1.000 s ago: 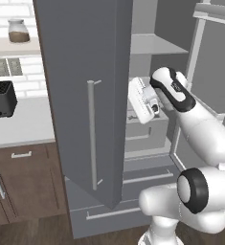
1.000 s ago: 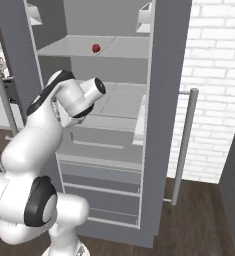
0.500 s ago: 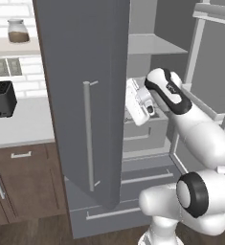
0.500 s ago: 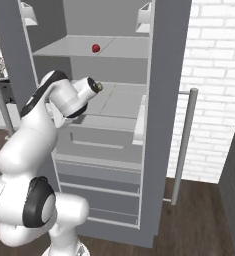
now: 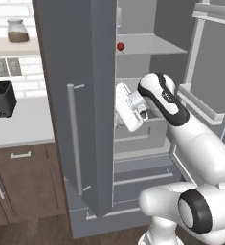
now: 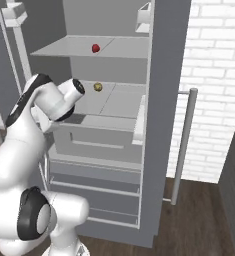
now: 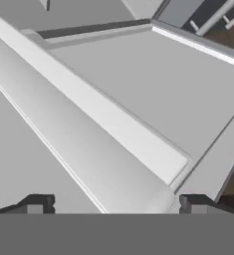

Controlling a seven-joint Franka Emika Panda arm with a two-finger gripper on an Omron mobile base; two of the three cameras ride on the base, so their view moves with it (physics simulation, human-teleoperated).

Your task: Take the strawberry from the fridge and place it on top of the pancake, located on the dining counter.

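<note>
Left base view
Arm pose: the white arm rises from the lower right, bends at its dark-ringed elbow and reaches up and left into the open fridge point(image 5: 85, 119); the hand is tilted down and left, level with the fridge's middle compartment, just inside the edge of the fridge's left door.
Jaws: hard to make out here; their spread cannot be read from this side.
Strawberry point(image 5: 120, 46): on the fridge's upper shelf, near the shelf's front left, above the hand and well apart from it.
Beside the fridge: a black toaster point(image 5: 0, 99) on the pale bench point(image 5: 23, 125) left of the fridge, a jar point(image 5: 17, 31) on a wall shelf above.
Writing: none legible.

Right base view
Arm pose: the arm climbs from the lower left, the wrist turned so the hand points left and down, at the inside of the fridge's left door.
Strawberry: on the fridge's top shelf, above and right of the wrist.
Small yellowish-brown round item point(image 6: 97, 87): on the fridge shelf below, just right of the wrist.
Writing: none.

Hand view
Jaws point(image 7: 113, 205): spread wide, both dark tips at the bottom corners, nothing between them.
Ahead: pale grey fridge surfaces crossed by a long rail.
</note>
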